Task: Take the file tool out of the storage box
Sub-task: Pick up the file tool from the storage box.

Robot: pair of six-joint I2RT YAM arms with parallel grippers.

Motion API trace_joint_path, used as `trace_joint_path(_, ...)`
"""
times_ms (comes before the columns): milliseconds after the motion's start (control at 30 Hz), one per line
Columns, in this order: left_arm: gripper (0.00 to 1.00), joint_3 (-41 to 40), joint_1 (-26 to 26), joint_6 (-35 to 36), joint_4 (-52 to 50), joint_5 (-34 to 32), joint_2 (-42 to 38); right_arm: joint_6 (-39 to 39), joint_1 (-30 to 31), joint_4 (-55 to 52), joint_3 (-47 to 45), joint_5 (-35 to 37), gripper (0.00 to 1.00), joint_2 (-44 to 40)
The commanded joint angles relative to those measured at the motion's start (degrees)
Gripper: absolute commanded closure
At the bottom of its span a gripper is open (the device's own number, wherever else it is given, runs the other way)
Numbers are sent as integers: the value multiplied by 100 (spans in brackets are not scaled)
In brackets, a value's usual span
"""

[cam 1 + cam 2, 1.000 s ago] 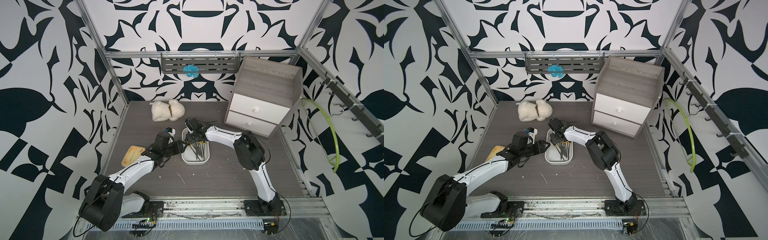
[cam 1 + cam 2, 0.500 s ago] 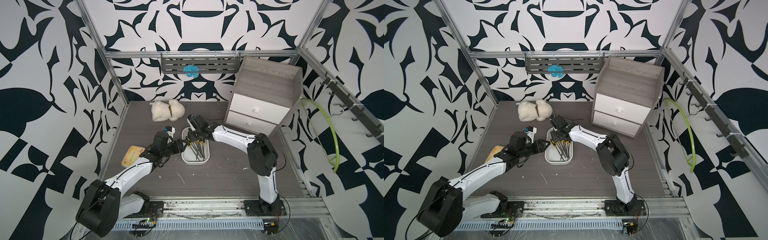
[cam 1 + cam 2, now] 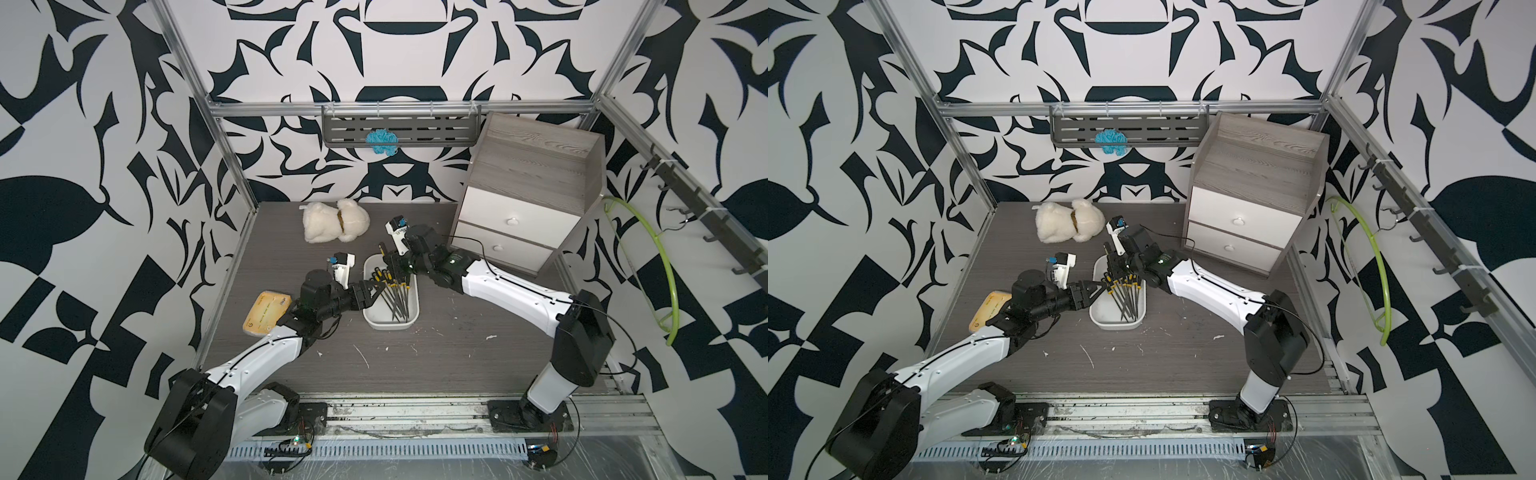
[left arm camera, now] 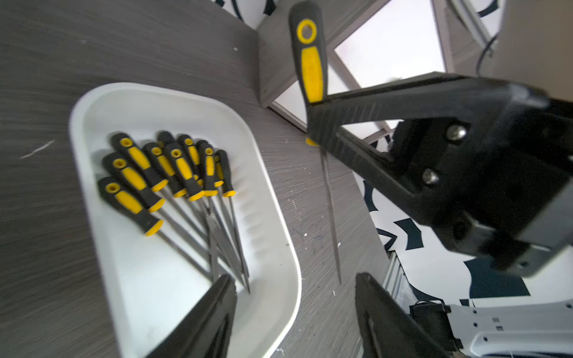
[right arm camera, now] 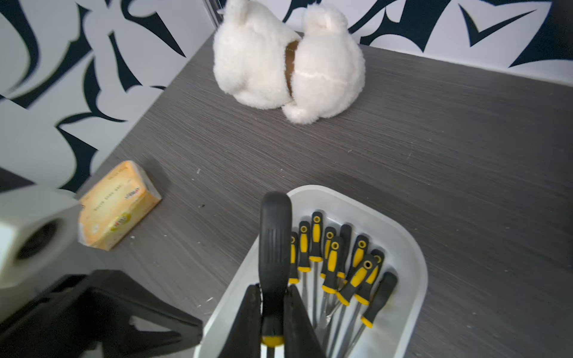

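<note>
Clearly the right gripper (image 5: pixel 273 297) is clamped narrowly on the black-and-yellow handle of one slim steel file tool (image 5: pixel 275 235), gripping low on the handle, near the yellow collar where the blade begins. In the left wrist view that file hangs nearly upright, lifted above the shallow white plastic storage box (image 4: pixel 77 130). Its thin blade points down and shows against the grey wood-grain tabletop (image 4: pixel 155 46) beside the rim. Whether the tip is fully past the rim I cannot tell. The other yellow-handled files (image 4: pixel 173 173) lie fanned inside the box. The left gripper (image 4: pixel 294 276) stands wide and empty just beside the box's wall.

To finish well, I judge the right arm should carry the file sideways, well clear of the rim, before lowering it. That way the tip snags neither the box wall nor the other handles. A firm grip matters, since the long blade could swing. The left gripper is placed to steady the box if it shifts, and should otherwise be kept out of the file's path.
</note>
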Motion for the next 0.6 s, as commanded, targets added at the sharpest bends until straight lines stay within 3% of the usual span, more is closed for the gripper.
trace_joint_path(0,34,-216,-242,-152,1529,424,20,621,23,1052,-370,-404,96,-596)
trace_joint_path(267,37,-230,-602,-42,1764,322,40,1286,29,2170,-1042,-480,96,-991)
trace_joint_path(333,46,-177,-604,-93,1721,386,132,1475,29,2540,-1177,-496,97,-1000)
trace_joint_path(500,47,-191,-605,-153,1785,438,132,1646,31,2795,-1198,-375,97,-971)
trace_joint_path(567,59,-214,-601,-142,1742,387,30,1627,31,2838,-1215,-348,97,-949)
